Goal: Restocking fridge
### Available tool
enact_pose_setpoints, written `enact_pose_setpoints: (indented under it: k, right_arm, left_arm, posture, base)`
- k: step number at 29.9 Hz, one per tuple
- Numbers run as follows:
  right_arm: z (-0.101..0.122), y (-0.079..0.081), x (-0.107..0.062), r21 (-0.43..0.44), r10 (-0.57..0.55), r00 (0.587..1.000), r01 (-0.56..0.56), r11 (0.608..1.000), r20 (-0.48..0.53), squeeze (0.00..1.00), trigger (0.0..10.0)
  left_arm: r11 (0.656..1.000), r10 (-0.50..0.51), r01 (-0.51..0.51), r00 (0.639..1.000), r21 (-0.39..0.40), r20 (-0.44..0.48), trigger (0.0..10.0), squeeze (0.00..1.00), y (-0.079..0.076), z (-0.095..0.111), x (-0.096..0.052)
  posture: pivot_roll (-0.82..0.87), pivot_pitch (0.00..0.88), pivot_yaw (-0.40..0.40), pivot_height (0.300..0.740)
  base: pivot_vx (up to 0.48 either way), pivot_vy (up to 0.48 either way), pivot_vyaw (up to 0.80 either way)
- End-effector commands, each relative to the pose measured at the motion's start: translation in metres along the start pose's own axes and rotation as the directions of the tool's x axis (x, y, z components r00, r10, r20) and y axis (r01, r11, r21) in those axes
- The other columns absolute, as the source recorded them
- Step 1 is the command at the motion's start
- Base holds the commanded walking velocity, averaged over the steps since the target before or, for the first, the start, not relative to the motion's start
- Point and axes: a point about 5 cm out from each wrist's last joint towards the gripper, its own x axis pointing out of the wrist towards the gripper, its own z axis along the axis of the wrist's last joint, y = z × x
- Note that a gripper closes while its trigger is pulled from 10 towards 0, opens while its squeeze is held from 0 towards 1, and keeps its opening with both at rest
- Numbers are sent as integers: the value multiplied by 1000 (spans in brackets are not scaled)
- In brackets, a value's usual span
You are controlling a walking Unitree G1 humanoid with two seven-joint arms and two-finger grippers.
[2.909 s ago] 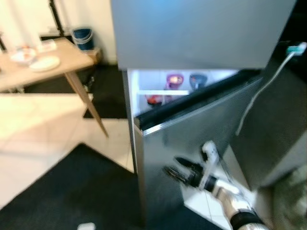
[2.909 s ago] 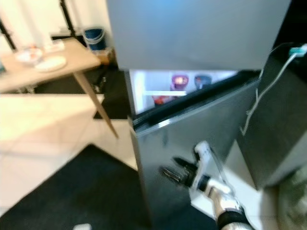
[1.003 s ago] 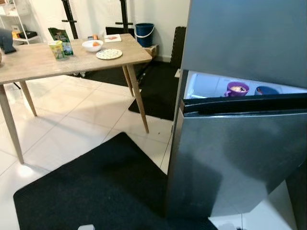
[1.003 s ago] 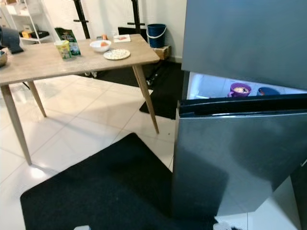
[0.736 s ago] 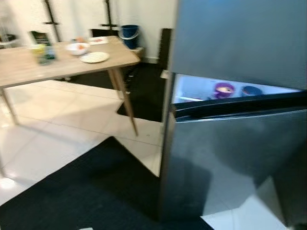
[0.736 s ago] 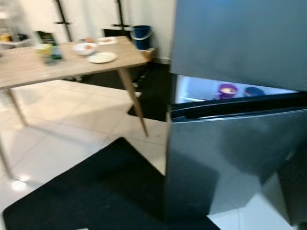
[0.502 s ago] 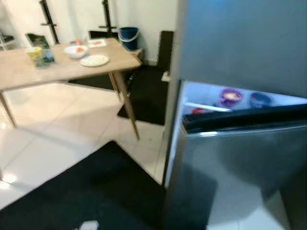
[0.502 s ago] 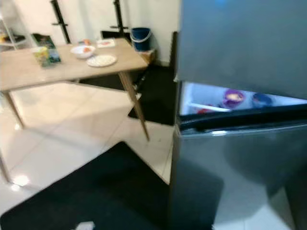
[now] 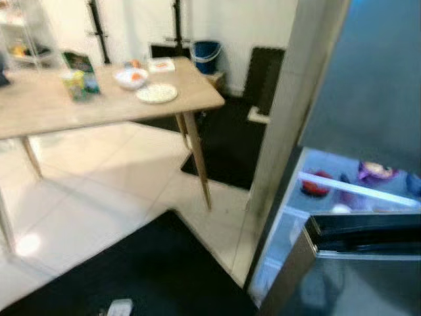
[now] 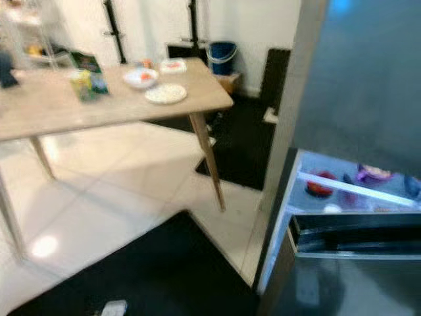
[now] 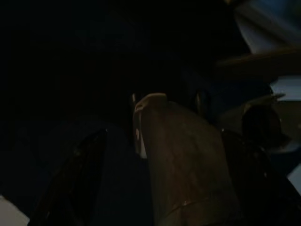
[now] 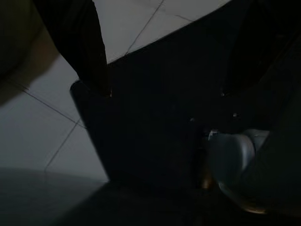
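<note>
The fridge [image 9: 309,99] is seen at the right, its lower door [image 9: 355,263] swung ajar and the lit interior exposed. A red item [image 9: 317,185] and a purple bowl [image 9: 376,172] are set on a shelf inside. A wooden table [image 9: 99,105] bearing a bowl, a plate [image 9: 156,93] and packets is placed well apart at the left, a blue bucket [image 9: 206,51] behind it. The right gripper [image 12: 164,70] is pointed at a black mat [image 12: 155,122], fingers spread. The left gripper's fingers cannot be told in the dark.

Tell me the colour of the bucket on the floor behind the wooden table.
The bucket is blue, clearest in the right eye view.
</note>
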Motion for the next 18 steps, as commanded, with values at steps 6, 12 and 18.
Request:
enact_pose_setpoints:
  k: [6, 12, 18]
  right_arm:
    - [-8, -8, -3, 63, -55, 998, 56, 996, -15, 0, 10000]
    - [7, -15, -2, 136, -98, 993, 89, 987, 68, 0, 10000]
    - [44, -34, -7, 379, -187, 945, 75, 922, 270, 0, 10000]
  left_arm:
    - [1000, -7, 6, 998, -25, -65, 10000, 0, -1, -19, -3]
    - [1000, -10, 8, 998, -25, -66, 10000, 0, -2, -20, -3]
    - [1000, -10, 8, 998, -22, -66, 10000, 0, -2, -20, -3]
  posture:
    - [-55, 48, 18, 740]
    - [-56, 49, 17, 740]
    - [-55, 49, 19, 740]
  base:
    - [0, 0, 0]
    - [0, 0, 0]
    - [0, 0, 0]
